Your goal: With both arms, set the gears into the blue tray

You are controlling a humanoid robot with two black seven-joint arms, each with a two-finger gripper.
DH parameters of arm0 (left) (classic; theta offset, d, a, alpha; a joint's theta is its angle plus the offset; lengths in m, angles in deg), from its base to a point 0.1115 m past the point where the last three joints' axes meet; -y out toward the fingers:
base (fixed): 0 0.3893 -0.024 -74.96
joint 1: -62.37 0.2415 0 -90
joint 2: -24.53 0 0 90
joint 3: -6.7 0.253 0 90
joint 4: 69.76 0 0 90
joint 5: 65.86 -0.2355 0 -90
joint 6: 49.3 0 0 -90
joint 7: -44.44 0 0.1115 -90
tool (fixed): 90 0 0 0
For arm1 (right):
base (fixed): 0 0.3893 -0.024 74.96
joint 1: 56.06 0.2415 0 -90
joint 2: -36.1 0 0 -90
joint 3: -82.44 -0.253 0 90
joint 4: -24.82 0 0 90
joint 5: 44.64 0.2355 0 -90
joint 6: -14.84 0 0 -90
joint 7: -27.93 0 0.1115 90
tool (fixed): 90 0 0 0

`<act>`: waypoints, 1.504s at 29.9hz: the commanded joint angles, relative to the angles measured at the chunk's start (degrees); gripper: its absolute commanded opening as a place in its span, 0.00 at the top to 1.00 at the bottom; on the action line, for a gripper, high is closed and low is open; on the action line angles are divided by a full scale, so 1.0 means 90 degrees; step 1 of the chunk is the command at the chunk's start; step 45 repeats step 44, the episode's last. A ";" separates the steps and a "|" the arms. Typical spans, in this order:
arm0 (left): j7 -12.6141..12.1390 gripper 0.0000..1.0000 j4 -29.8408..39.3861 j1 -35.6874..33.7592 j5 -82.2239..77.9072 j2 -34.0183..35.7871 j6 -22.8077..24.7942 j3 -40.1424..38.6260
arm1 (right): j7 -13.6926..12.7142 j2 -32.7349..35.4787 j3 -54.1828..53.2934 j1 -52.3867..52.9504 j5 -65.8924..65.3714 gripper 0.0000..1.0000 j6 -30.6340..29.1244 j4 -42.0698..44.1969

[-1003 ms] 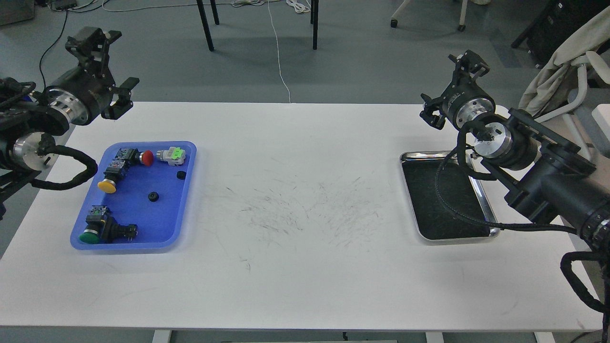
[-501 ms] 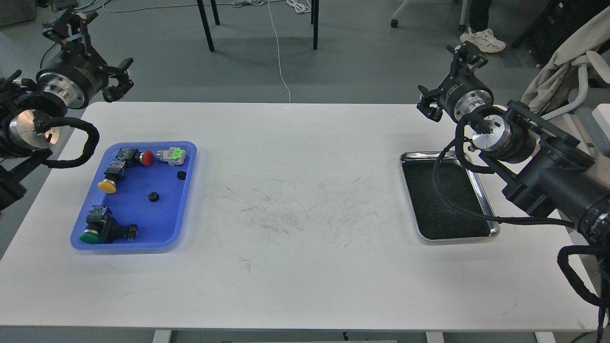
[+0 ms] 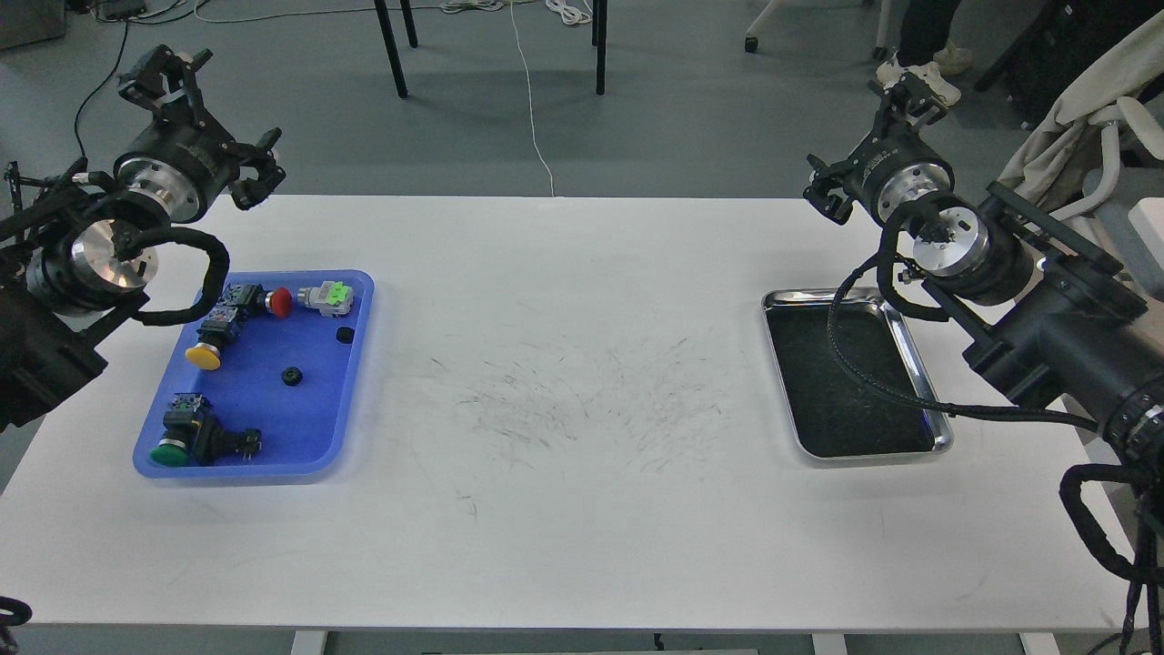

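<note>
Two small black gears (image 3: 291, 376) (image 3: 345, 335) lie on the floor of the blue tray (image 3: 356, 364) at the table's left. Above the table's far left corner, behind the tray, my left gripper (image 3: 215, 124) hangs open with nothing between its fingers. My right gripper (image 3: 866, 143) is open too and holds nothing. It is raised over the far right edge of the table, behind the steel tray.
The blue tray also holds push-button switches with red (image 3: 280, 302), yellow (image 3: 203, 357) and green (image 3: 168, 452) caps, and a white-green part (image 3: 327, 297). A steel tray (image 3: 912, 350) with a dark bottom sits at the right. Scuff marks cover the white table's (image 3: 564, 509) middle.
The left gripper rose and swung back, then shifted right and slightly down. The right gripper drifted a little up and to the right. The gears and trays have not moved.
</note>
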 commanded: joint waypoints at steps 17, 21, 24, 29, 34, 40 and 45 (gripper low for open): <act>-0.0001 0.01 -0.0208 0.0137 -0.0085 -0.0232 0.0097 0.0080 | 0.0033 -0.0136 0.0086 0.0008 -0.0054 0.01 -0.0014 0.0126; -0.0001 0.01 -0.0189 0.0206 -0.0095 -0.0203 0.0166 0.0245 | 0.0033 -0.0136 0.0096 -0.0001 -0.0074 0.01 -0.0014 0.0116; -0.0001 0.01 -0.0198 0.0205 -0.0095 -0.0164 0.0175 0.0314 | 0.0033 -0.0136 0.0096 -0.0001 -0.0083 0.01 -0.0014 0.0116; -0.0001 0.01 -0.0179 0.0196 -0.0095 -0.0174 0.0195 0.0314 | 0.0043 -0.0136 0.0106 0.0008 -0.0093 0.01 -0.0005 0.0096; 0.0008 0.01 -0.0042 0.0196 -0.0105 -0.0115 0.0263 0.0344 | 0.0033 -0.0077 0.0174 0.0038 -0.0093 0.01 -0.0014 0.0096; -0.0001 0.01 0.0075 0.0196 -0.0310 -0.0086 0.0283 0.0353 | 0.0033 -0.0077 0.0174 0.0057 -0.0093 0.01 -0.0014 0.0067; -0.0001 0.01 0.0075 0.0196 -0.0339 -0.0086 0.0283 0.0353 | 0.0043 -0.0068 0.0184 0.0067 -0.0103 0.01 -0.0014 0.0067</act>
